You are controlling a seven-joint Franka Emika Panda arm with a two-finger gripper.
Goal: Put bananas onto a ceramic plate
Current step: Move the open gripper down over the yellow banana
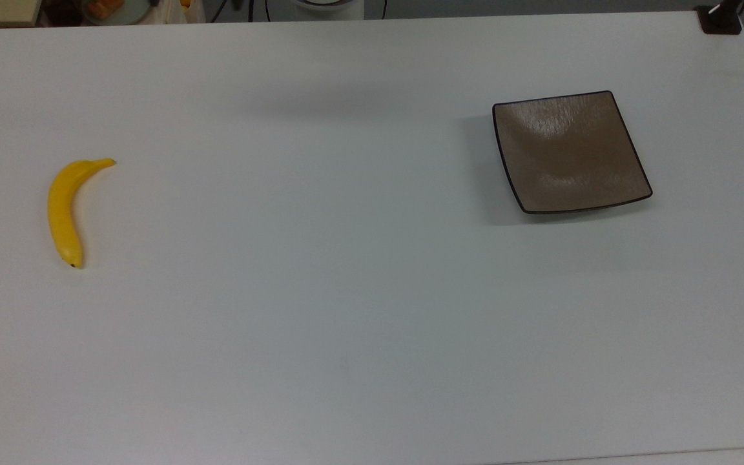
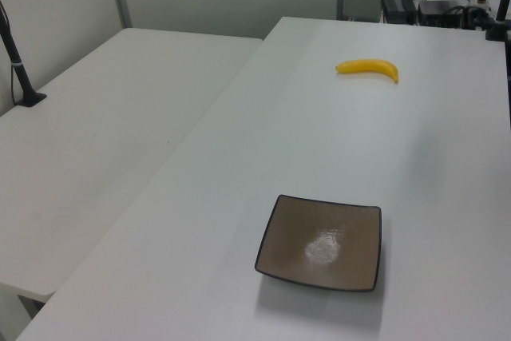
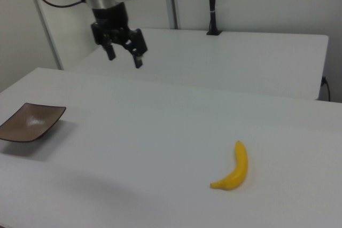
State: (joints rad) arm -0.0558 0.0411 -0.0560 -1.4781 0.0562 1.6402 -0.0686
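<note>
We are finding no readable text, label, brand, number or sign anywhere in these views.

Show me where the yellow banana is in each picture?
Top view: the banana lies near the top view's left edge, stem end pointing up and right.
Left view: the banana lies far back on the table, toward the left view's right.
Right view: the banana lies in front, toward the right view's right.
Shared landmark: the brown plate, far across the table from it.
</note>
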